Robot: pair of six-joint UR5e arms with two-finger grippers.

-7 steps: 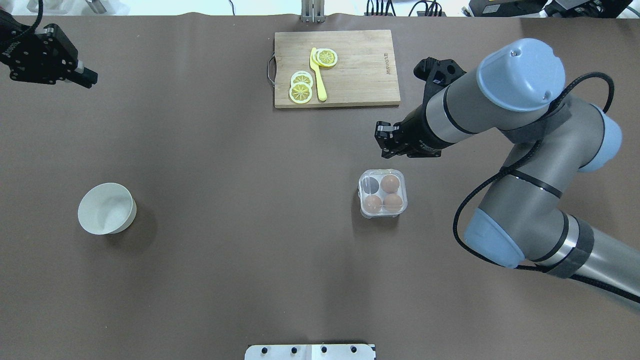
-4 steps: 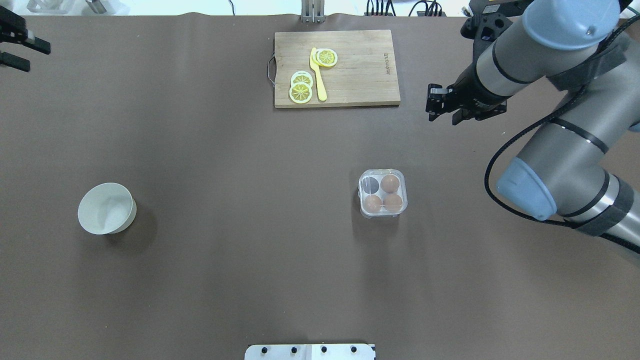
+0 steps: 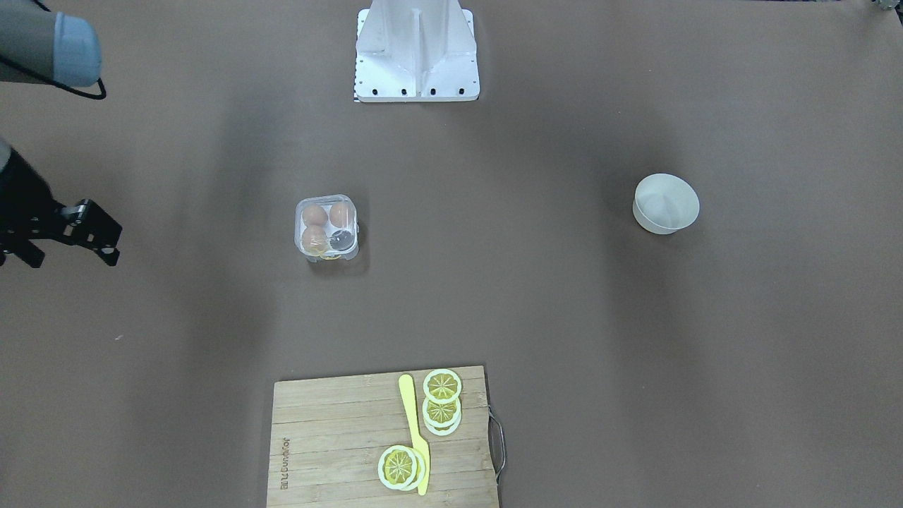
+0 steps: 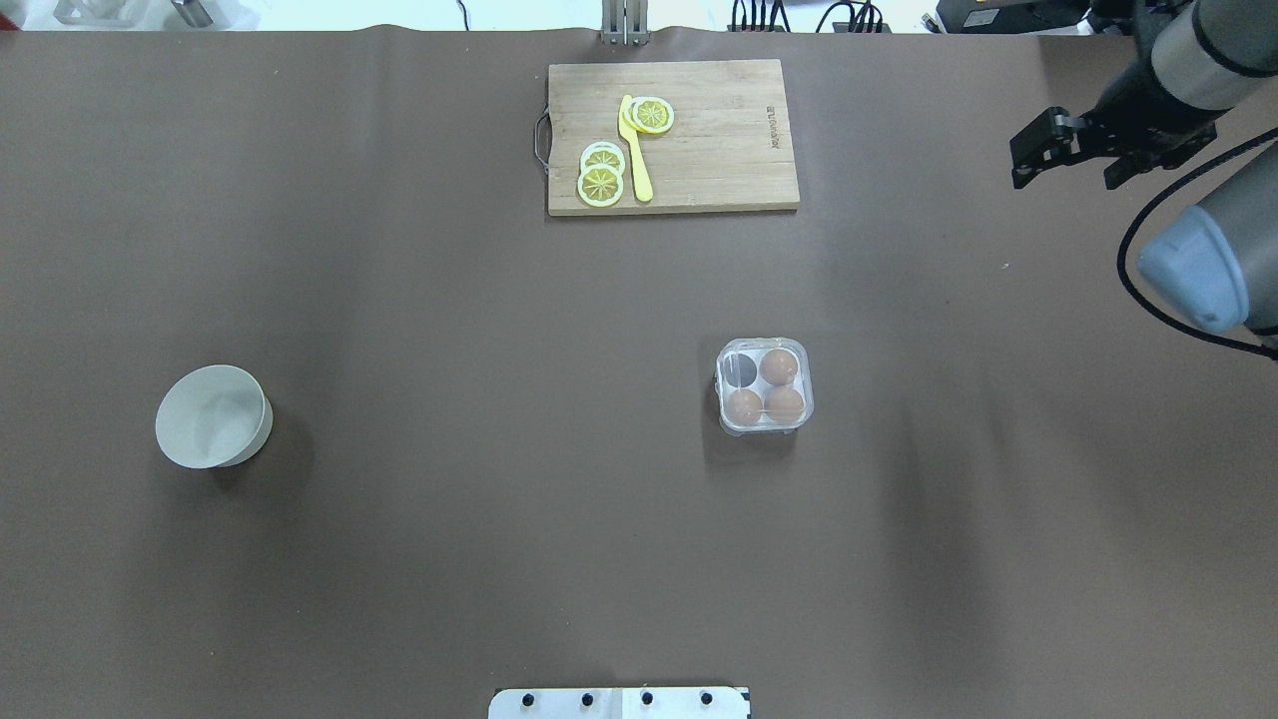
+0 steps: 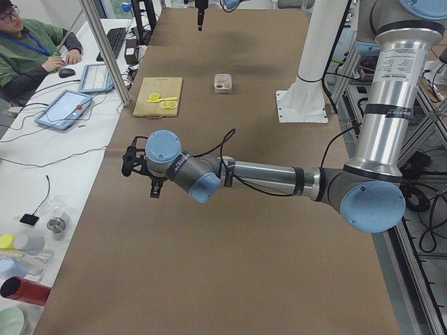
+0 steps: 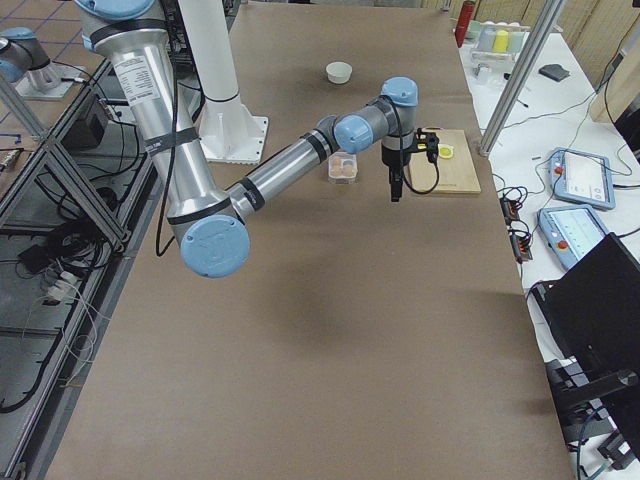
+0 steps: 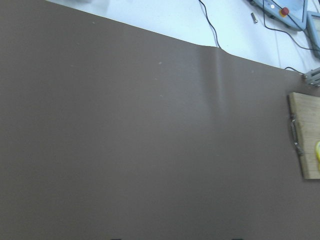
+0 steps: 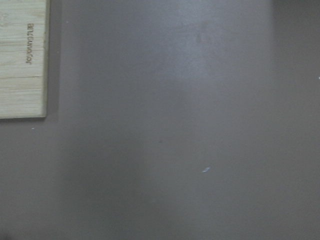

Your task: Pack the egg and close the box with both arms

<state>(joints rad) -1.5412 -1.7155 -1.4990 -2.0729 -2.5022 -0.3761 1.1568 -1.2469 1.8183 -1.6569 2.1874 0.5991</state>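
Note:
The clear box (image 4: 764,387) sits on the brown table right of centre, its lid down over the cells. Three brown eggs fill three cells, one of them (image 4: 779,365) at the far right; the far-left cell (image 4: 740,370) is empty. The box also shows in the front view (image 3: 326,227). My right gripper (image 4: 1020,165) is open and empty, high at the far right of the table, well away from the box; it shows in the front view too (image 3: 111,243). My left gripper (image 5: 129,162) shows only in the exterior left view, far from the box; its fingers are apart and it is empty, but I cannot tell whether they are moving.
A white bowl (image 4: 213,415) stands at the left. A wooden cutting board (image 4: 719,150) with lemon slices (image 4: 600,184) and a yellow knife (image 4: 635,150) lies at the far middle. The white stand (image 3: 416,49) is at the robot's edge. An operator (image 5: 28,49) sits beyond the table.
My right arm has swung from just beyond the box to the far right of the table. My left gripper has moved out of the overhead view at the top left. The box has not moved.

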